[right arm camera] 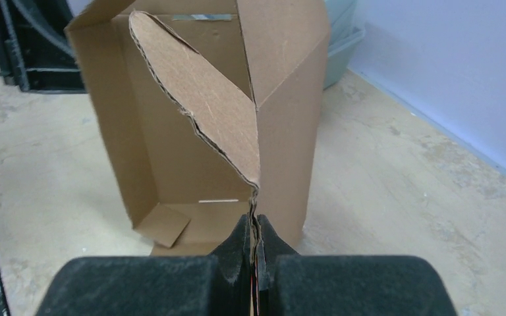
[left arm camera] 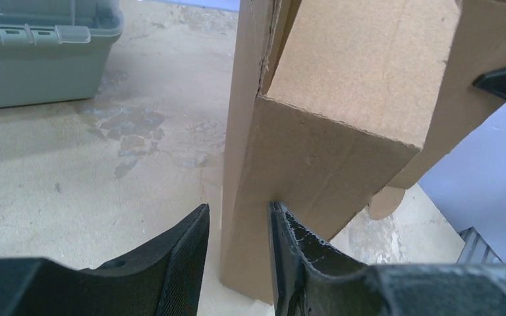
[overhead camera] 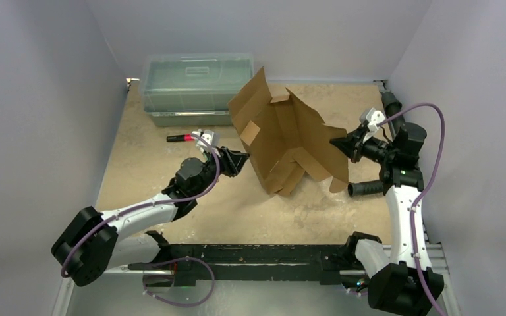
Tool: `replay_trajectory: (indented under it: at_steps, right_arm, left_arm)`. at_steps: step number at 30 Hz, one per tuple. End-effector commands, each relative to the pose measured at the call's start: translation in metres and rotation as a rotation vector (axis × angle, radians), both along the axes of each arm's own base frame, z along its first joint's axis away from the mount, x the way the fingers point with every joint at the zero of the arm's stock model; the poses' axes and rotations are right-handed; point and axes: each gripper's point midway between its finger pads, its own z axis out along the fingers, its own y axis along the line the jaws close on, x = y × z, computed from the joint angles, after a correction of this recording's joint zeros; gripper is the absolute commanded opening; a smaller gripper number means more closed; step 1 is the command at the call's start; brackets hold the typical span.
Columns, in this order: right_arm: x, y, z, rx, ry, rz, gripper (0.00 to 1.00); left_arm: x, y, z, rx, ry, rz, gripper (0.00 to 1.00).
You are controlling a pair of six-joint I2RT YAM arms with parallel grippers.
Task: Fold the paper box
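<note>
Paper box (overhead camera: 283, 141): partly formed and standing tilted on the counter (overhead camera: 237, 210), roughly mid-counter and a little toward the far right. It sits between the two arms. Panels and flaps stick up at different angles, and none lie flat in the overhead view. The open inside faces the right arm. The right wrist view shows the bottom panel, one side wall and a small corner flap folded inward at lower left.

Left gripper (left arm camera: 237, 220): well above the counter, at the box's left side around the middle of that side. The jaws are spread in front of the box's outer side, with no wall between them. One finger (left arm camera: 290, 250) is in front of the cardboard. The other finger stands just off it, with a sliver of counter showing between. No pinch is seen.

Right gripper (right arm camera: 255, 230): at the box's right-hand tip. The jaws are pressed together on the thin edge of a flap with a curved outline, and the cardboard is sandwiched between them.

Plastic bin (overhead camera: 191, 85): clear greenish, lid on, at the far-left end of the counter by the back wall. From overhead the box's top corner overlaps the bin's right end. Whether they touch cannot be told.

Red marker (overhead camera: 181, 137): lying on the counter just in front of the bin, near the left gripper and apart from the box.
</note>
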Motion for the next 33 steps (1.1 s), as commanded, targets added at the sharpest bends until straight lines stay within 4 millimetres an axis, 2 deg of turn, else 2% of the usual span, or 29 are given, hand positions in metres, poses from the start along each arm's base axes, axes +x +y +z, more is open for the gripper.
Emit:
replay_trajectory:
  at_steps: [1, 8, 14, 20, 25, 33]
  right_arm:
    - [-0.017, 0.011, 0.004, -0.017, -0.035, 0.107, 0.0]
    - [-0.025, 0.016, 0.002, -0.016, -0.039, 0.159, 0.0]
    - [-0.033, 0.021, 0.004, -0.01, -0.046, 0.206, 0.0]
    - [-0.039, 0.024, 0.004, -0.008, -0.052, 0.235, 0.0]
    - [-0.05, 0.029, 0.006, -0.003, -0.065, 0.295, 0.0]
    - [-0.055, 0.031, 0.008, -0.012, -0.082, 0.317, 0.0]
  left_arm:
    - [0.013, -0.007, 0.038, -0.065, -0.09, 0.023, 0.37]
    - [0.026, 0.0, 0.045, -0.053, -0.1, 0.093, 0.37]
    - [0.038, 0.0, 0.051, -0.014, -0.103, 0.131, 0.28]
    - [0.05, 0.0, 0.052, 0.015, -0.095, 0.166, 0.26]
    - [0.06, 0.003, 0.055, 0.031, -0.097, 0.181, 0.19]
    - [0.07, 0.003, 0.064, 0.051, -0.121, 0.155, 0.19]
